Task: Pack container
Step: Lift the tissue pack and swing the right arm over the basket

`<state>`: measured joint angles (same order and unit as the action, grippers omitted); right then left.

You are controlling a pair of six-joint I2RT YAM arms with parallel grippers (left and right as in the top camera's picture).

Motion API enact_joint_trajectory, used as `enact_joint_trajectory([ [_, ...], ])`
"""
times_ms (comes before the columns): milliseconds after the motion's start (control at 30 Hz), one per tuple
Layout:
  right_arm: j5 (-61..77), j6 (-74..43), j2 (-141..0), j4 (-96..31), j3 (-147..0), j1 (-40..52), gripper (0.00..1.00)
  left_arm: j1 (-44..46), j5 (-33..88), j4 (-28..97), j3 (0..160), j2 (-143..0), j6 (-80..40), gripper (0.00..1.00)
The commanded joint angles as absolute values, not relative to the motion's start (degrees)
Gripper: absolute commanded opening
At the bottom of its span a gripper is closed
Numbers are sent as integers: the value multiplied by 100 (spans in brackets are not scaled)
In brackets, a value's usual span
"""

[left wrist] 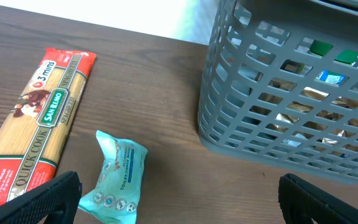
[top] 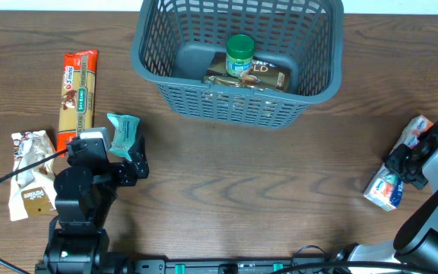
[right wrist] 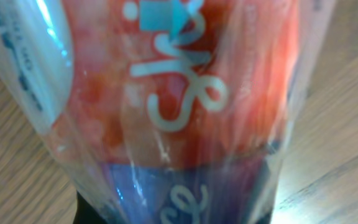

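Container [top: 234, 106] sits ahead and right of left claw [left wrist: 179, 186], spread wide, empty; right claw [top: 406, 163] closed on the red-and-blue plastic pack.

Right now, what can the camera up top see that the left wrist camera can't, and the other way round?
Only overhead: the white snack bag at the far left, the red-and-blue plastic pack at the right, and a clear look down at the green-lidded jar in the basket.
Only left wrist: the words QUICK COOK on the pasta label, and bits of the contents glimpsed through the basket's side slots.
Both: the basket, the spaghetti packet, the small teal packet and the open left end effector.
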<state>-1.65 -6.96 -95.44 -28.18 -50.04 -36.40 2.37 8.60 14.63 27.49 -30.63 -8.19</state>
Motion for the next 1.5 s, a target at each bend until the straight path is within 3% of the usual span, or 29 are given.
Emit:
enact_joint_trajectory([
  [0,152,-698,-9618,-3024,-5234,-3361,1,255,834,1452,2908,-3061,-869,98],
  [333,152,-701,-9050,-4066,-6781,-2609,1,255,834,1452,2908,-3061,-869,98],
  [733,152,-344,-8648,-5030,-9806,-1638,1,255,836,1452,2908,-3061,-869,98],
  [1133,797,3651,-8729,-4974,-11290,757,1,255,836,1452,2908,-3061,-869,98],
  [1467,1083,4821,-9756,-4582,-11292,1776,1,255,836,1452,2908,-3061,-869,98],
])
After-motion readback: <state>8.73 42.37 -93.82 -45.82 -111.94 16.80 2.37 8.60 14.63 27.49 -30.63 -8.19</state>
